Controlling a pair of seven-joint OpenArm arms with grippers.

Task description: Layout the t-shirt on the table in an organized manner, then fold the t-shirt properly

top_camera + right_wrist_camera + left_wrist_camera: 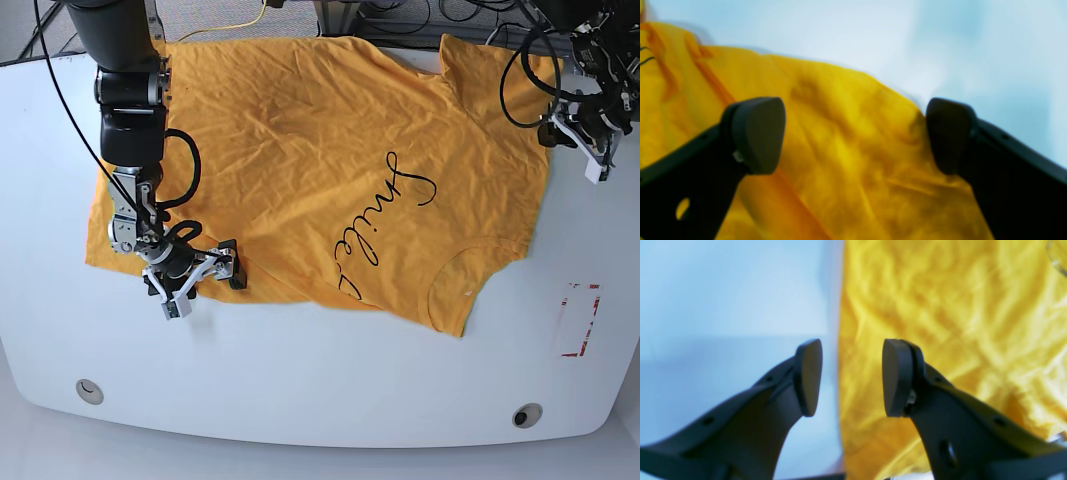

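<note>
Orange-yellow cotton fills most of the base view: the t-shirt (310, 160) lies spread face up across the upper half of the white counter (320, 380), its black script reading toward the lower left and wrinkles running through the whole body. Your right gripper (195, 272) sits low at the shirt's lower left edge in that view, fingers (756, 133) spread wide with loose cloth between them and nothing pinched. Your left gripper (850, 376) is at the upper right of the base view, by the sleeve; its wrist camera shows the fingers (895, 376) parted, straddling the shirt's straight edge, one over bare counter and one over fabric, gripping nothing. The risk from here, as you judge it, is a poor bite: close on the right side with too much slack and you gather a bunched wad instead of a single edge, which would drag new creases across the body. On the left, closing slightly off the edge could catch only air or a thin fold that slips out once you pull. The glossy surface gives the cloth little hold, so an uneven tug from one arm may slide the whole garment. A red-marked rectangle (578, 320) sits at the lower right, two round grommets (527, 415) near the bottom edge, and cables (420, 15) trail along the top.
</note>
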